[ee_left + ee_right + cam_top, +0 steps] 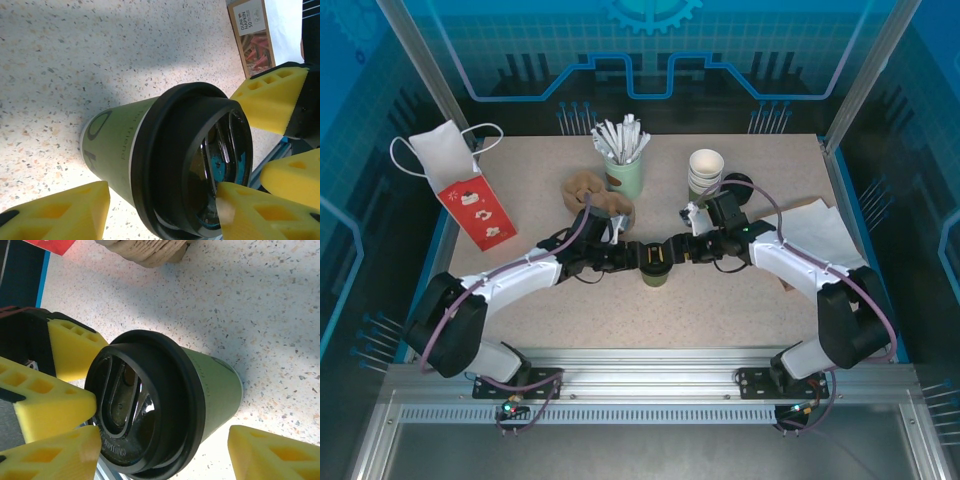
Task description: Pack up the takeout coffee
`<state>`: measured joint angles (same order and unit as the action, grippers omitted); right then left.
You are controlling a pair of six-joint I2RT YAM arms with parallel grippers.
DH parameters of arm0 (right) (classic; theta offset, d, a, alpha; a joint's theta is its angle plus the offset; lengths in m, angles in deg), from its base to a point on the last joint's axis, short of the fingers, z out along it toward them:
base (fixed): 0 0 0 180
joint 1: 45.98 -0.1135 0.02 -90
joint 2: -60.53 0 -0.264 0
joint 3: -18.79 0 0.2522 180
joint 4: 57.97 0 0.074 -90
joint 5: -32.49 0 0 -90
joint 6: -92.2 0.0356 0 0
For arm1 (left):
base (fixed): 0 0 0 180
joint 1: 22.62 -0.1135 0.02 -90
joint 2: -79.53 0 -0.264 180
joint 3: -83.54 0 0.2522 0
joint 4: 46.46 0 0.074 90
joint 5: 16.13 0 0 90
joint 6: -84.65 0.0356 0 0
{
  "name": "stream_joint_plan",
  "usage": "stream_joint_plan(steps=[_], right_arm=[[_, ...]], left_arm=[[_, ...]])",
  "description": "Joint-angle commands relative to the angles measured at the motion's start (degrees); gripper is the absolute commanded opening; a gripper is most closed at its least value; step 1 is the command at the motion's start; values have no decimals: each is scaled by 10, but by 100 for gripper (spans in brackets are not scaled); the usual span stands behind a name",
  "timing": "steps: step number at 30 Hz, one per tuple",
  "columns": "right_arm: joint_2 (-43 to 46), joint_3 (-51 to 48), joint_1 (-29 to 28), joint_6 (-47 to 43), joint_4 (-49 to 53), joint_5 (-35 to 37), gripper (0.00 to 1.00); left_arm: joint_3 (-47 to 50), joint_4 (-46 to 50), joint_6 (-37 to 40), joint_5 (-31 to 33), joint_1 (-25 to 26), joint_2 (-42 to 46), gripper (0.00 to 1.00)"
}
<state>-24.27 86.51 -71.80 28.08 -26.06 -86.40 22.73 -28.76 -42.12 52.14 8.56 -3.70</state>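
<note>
Low inward arms, left fingers [65,212] and right fingers [270,450] spread around takeout coffee [655,262]

Your speckled beige tabletop [720,310] carries a red-and-white paper bag with white handles [470,205] at the back left. A pale green cup of white sticks [624,175] stands at the back centre, just beside a brown moulded-cardboard piece [598,192]. A stack of white-rimmed paper cups [705,172] sits to its right, with white paper sheets [815,230] at the right edge. A dark olive-green paper cup with a black plastic lid [655,268] stands upright in the middle.

White arms [520,275], purple cables [480,281], yellow jaws

Upright black-lidded olive-green takeout coffee [655,266] mid-table
</note>
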Motion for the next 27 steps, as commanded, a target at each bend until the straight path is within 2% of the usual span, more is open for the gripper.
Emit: stream_joint_plan(steps=[1,12,27], right_arm=[[0,-14,10,5,-12,-20,65],[25,-48,35,7,-20,-29,60],[102,-89,95,-2,9,-34,58]], left_arm=[[10,-26,-22,-31,-5,-9,57],[6,-64,-50,-43,5,-33,53],[-67,-80,-57,-41,62,-112,52]])
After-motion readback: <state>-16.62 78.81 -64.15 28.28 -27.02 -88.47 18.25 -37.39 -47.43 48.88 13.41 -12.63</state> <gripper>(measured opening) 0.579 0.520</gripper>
